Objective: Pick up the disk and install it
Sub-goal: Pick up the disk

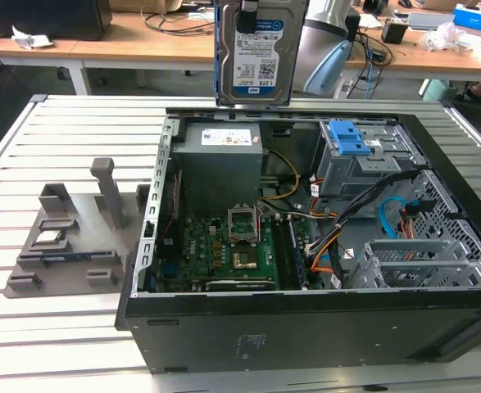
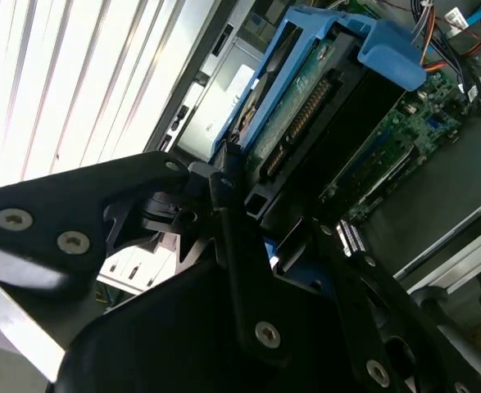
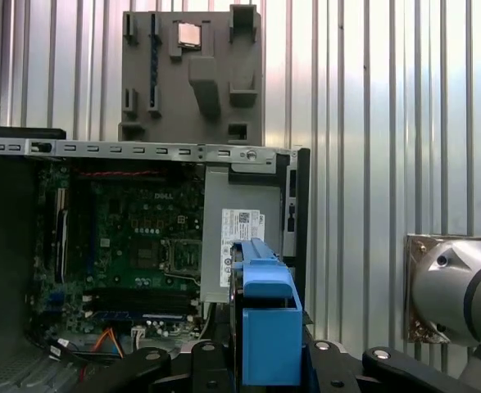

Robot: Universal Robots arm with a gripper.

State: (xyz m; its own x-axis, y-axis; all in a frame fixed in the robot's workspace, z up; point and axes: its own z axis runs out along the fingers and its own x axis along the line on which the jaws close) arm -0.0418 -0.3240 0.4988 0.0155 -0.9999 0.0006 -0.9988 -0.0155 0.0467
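The disk [image 1: 252,53], a silver hard drive with a white-and-blue label, hangs upright in the air above the back edge of the open computer case [image 1: 306,327]. My gripper [image 1: 248,15] is shut on its upper end. In both wrist views the disk's blue bracket [image 2: 306,74] [image 3: 266,323] sits between my black fingers [image 2: 232,237] [image 3: 330,356]. Below it lie the power supply [image 3: 238,229] and the motherboard [image 3: 133,237].
Inside the case a drive cage with a blue latch [image 1: 348,139] stands at the exterior view's back right, with black, orange and blue cables [image 1: 371,205] nearby. A grey holder [image 1: 68,237] with a small silver chip [image 1: 50,237] lies on the slatted table at the exterior view's left.
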